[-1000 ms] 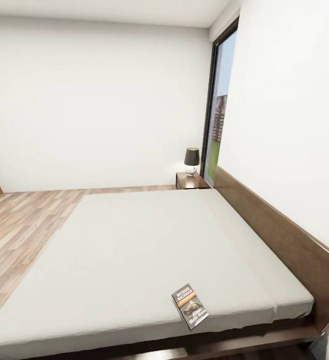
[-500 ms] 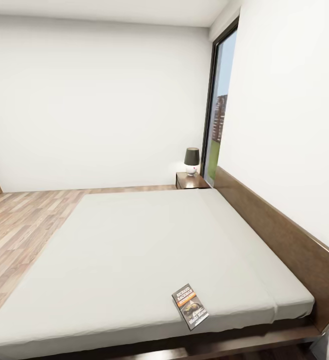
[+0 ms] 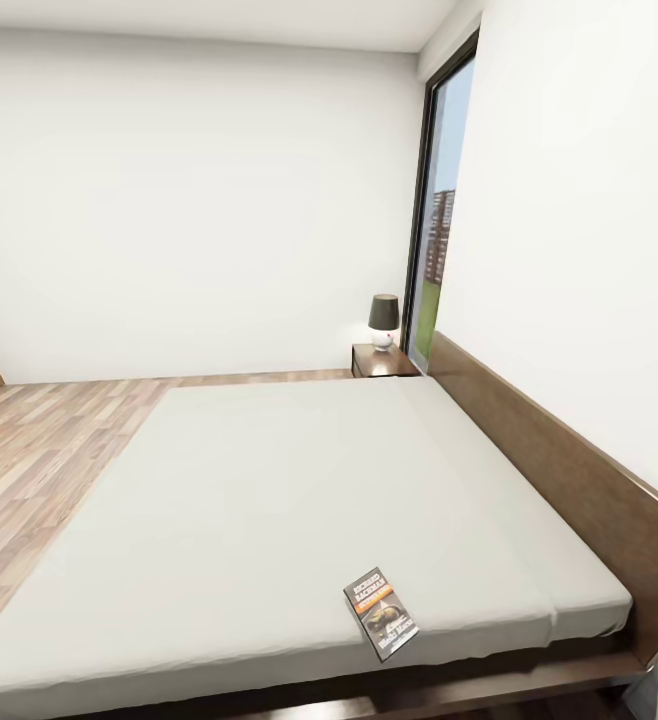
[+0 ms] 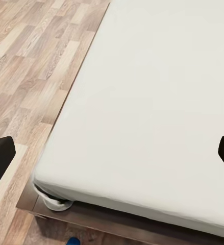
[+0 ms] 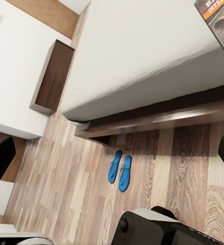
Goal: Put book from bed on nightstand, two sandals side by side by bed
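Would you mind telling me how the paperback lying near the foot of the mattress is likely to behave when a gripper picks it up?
The paperback looks thin, so it is probably light and may flex if pinched at one edge. It lies flat on the soft mattress, which likely hinders sliding fingers beneath it. Its flat shape shouldn't roll.

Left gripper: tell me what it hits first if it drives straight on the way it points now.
Most likely the bed. The left gripper is open, its line running onto the bare grey mattress near the corner by the wood floor, with nothing in between. Depth is hard to judge from this view.
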